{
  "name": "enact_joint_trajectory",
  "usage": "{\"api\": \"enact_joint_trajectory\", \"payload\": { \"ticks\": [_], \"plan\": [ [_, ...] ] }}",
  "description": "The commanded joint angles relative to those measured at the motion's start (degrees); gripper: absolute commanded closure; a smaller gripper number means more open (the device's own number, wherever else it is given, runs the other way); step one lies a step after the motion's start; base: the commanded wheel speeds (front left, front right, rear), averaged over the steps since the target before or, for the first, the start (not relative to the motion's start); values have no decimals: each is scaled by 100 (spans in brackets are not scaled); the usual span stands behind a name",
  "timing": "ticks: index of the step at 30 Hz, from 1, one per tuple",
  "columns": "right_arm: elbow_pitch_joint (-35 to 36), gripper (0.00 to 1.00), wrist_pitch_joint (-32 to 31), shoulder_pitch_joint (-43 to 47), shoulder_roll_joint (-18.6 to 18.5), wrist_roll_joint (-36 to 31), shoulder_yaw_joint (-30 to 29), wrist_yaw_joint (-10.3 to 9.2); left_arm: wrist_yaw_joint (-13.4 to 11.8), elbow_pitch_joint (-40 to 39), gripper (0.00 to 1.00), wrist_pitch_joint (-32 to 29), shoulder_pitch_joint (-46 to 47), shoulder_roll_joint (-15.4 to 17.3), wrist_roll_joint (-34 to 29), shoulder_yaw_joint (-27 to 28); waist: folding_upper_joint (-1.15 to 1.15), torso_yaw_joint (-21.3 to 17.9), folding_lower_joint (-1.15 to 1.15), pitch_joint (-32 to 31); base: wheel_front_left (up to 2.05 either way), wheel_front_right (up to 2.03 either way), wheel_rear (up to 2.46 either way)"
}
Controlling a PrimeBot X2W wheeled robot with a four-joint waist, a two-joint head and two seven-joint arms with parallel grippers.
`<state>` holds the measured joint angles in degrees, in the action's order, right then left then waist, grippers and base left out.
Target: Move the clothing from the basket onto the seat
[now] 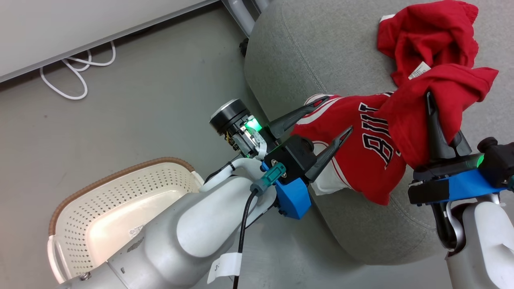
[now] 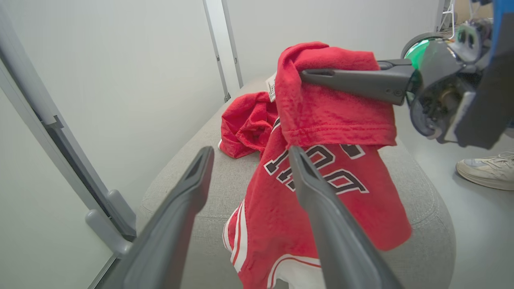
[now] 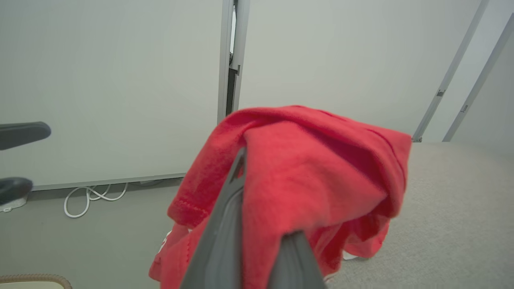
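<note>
Far left of the head view: basket (image 1: 120, 200) on the grey floor (image 1: 140, 112). Its perforated wall and the sticker on its bottom show, and its right part is hidden behind the pale left forearm (image 1: 200, 224). A white cable (image 1: 76, 76) is looped by the wall, well apart from the basket.

Left gripper (image 1: 339, 113): jaws spread wide, holding nothing. The tips sit over the left edge of the clothing (image 1: 369, 160), the upper tip by the white-striped trim and the lower tip over the red panel. Contact cannot be told. In the left wrist view a grey post (image 2: 108, 216) stands left of the seat. The two fingers (image 2: 172, 224) rise far apart, and the lettered clothing (image 2: 321, 208) hangs beyond them, partly behind the right-hand finger.

The clothing is on the seat (image 1: 301, 52). The lettered piece is draped over its left edge. A second red piece (image 1: 425, 36), crumpled and with a white tag, lies further back on the cushion.

Right gripper (image 1: 431, 104): jaws pressed together, pinching a red fold of the clothing. The fold drapes over the fingers, overlaps the top of the lettered piece and hides one of the tips. Which garment the fold belongs to cannot be told. In the right wrist view the red cloth (image 3: 313, 180) lies over the closed fingers (image 3: 221, 241), with the basket rim (image 3: 32, 277) at the lower left and the seat to the right.

Far right of the left wrist view: a person's shoe (image 2: 486, 170) on the floor beside the seat.
</note>
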<state>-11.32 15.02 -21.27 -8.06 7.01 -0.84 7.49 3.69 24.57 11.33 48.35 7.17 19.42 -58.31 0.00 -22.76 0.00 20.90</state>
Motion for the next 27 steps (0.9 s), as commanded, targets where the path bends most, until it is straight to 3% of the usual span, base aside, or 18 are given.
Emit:
{"api": "enact_joint_trajectory", "payload": {
  "ticks": [1,16,27],
  "plan": [
    [25,100,25,32,32,11,-36,1,22,41,0,0,87,17,4,-33,0,-63,0,49,0,0,0],
    [21,100,24,-129,46,-44,-87,1,0,113,0,54,197,-26,55,-98,0,-78,0,166,0,0,0],
    [265,100,24,-1758,-479,-106,-295,1,-69,-19,0,-69,561,160,-77,-66,0,-17,0,995,0,0,0]
  ]
}}
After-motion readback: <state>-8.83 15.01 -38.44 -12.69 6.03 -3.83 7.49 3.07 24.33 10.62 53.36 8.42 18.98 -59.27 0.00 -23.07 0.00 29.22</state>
